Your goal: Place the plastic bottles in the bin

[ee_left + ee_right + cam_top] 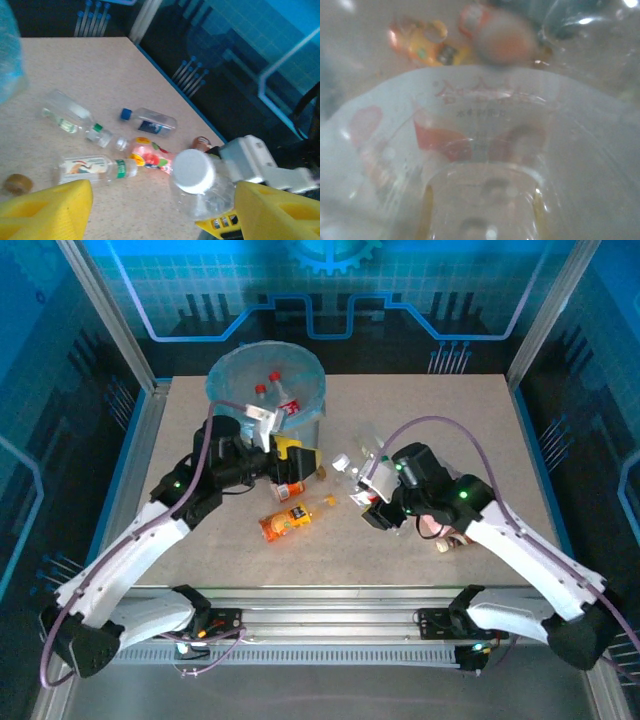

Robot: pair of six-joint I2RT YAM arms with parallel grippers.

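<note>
Nearest the bases, an orange bottle (285,521) is seen lying on its side on the table (450,410), untouched. Just beyond it, the right gripper (366,486) is closed around a clear white-capped bottle (200,190), apparently held clear of the surface, with its red label pressed up against the right wrist camera. The left gripper (292,460) is held wide open and empty, yellow fingers (50,210) spread, just beside the bin (215,390). More plastic bottles are scattered mid-table: a green-capped bottle (95,167), a blue-capped bottle (150,120) and a pink-labelled bottle (150,156). At the far side stands the blue-lined bin, with red-capped bottles (262,390) already inside. The bottles are judged light, thin-walled, easily crushed and slick, so a moderate squeeze across the body near the shoulder is advised. The table is a flat speckled beige board on which bottles are expected to roll. The cell is enclosed by blue printed panels and aluminium posts.
</note>
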